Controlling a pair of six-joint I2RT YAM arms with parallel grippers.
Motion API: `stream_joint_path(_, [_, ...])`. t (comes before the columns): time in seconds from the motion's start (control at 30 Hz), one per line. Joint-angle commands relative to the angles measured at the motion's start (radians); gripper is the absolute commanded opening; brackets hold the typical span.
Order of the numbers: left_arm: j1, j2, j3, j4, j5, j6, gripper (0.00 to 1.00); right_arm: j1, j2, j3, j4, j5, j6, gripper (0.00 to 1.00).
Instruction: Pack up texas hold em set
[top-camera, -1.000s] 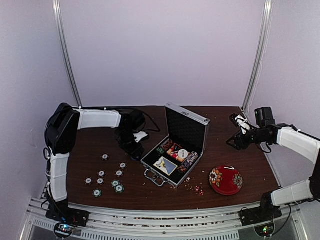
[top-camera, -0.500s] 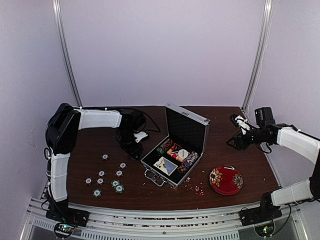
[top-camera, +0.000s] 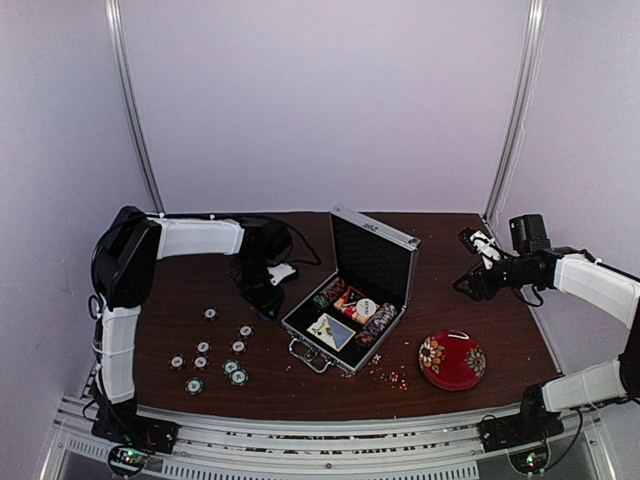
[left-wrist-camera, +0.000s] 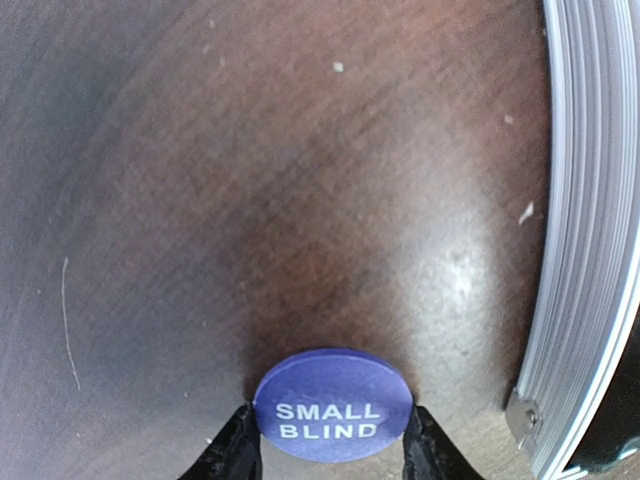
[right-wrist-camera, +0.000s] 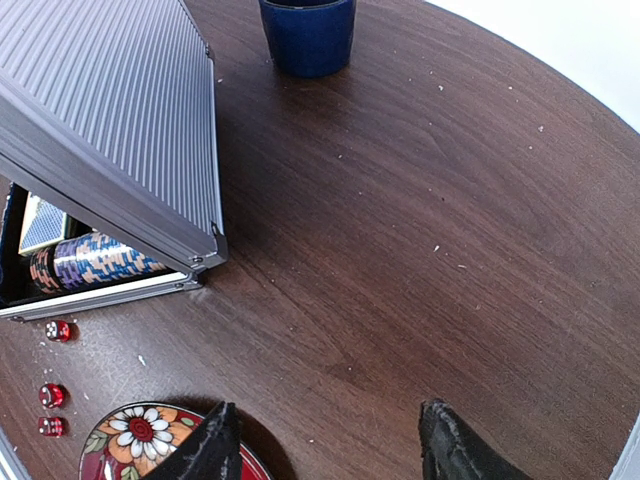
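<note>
my L end effector (left-wrist-camera: 330, 455) straddles SMALL BLIND button (left-wrist-camera: 332, 415), grip unclear | R end effector (right-wrist-camera: 330, 450) wide, empty | briefcase (top-camera: 375, 255) open mid worktop (top-camera: 200, 290), part filled | loose chips (top-camera: 238, 347) left of it, unpacked

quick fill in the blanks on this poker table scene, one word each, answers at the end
1. The disc between the left gripper fingers reads SMALL ___.
2. The briefcase lies on the table with its lid ___.
3. The bowl with painted flowers is ___ in colour.
4. In the right wrist view, the mug behind the lid is dark ___.

Missing words: BLIND; open; red; blue
</note>
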Motion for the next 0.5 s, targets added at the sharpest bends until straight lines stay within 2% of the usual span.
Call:
stream_joint_path(0.0, [-0.006,-0.068,0.043,-0.062,-0.022,-0.019,0.4,-0.004,-0.005,0.021,-0.004,0.002,-0.005,0.61])
stream_joint_path(0.23, [-0.021,-0.138,0.099,-0.064,0.072,-0.049,0.4,-0.004,-0.007,0.02,-0.007,0.002,-0.007,0.61])
stream_joint_path(0.47, [-0.137,-0.113,0.144,-0.053,0.207,-0.025,0.41,-0.004,-0.005,0.017,-0.005,0.004,-0.01,0.61])
